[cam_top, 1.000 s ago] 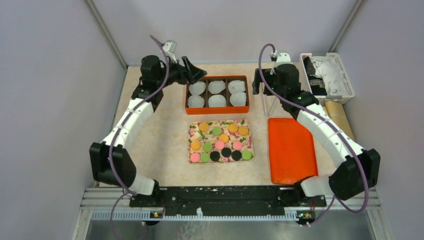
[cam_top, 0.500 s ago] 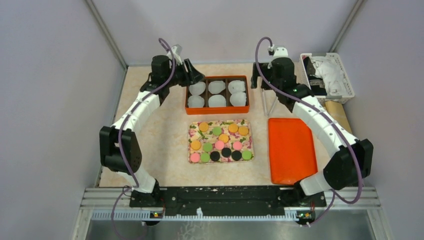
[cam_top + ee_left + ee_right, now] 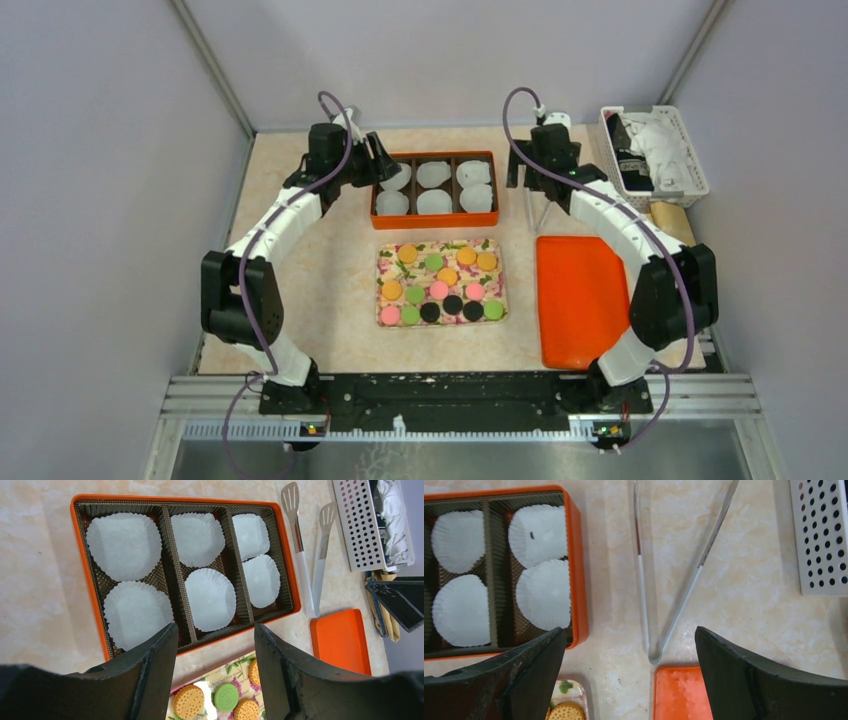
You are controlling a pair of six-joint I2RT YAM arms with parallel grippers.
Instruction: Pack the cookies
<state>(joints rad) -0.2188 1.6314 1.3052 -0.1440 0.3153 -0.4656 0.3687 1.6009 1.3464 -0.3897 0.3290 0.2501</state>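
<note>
The cookies point(image 3: 440, 285), small discs in orange, green, pink and black, lie in rows on a floral tray point(image 3: 441, 243) at mid-table. Behind it stands an orange box point(image 3: 434, 220) with two rows of white paper cups point(image 3: 433, 175). My left gripper point(image 3: 385, 162) hovers at the box's left end, open and holding nothing. Its wrist view looks down past the gripper point(image 3: 215, 630) onto the box point(image 3: 90, 595) and an orange cookie point(image 3: 189, 701). My right gripper point(image 3: 520, 168) hangs wide open over metal tongs point(image 3: 674, 580), right of the box point(image 3: 578, 570).
An orange lid point(image 3: 583, 300) lies flat right of the floral tray, just below the tongs point(image 3: 535, 205). A white perforated basket point(image 3: 655, 155) with cloth and dark items sits at the back right corner. Grey walls close in on both sides.
The left wrist has come down to the box's left end, its jaws narrower than before. The right arm's elbow has folded inward and its gripper has come down.
</note>
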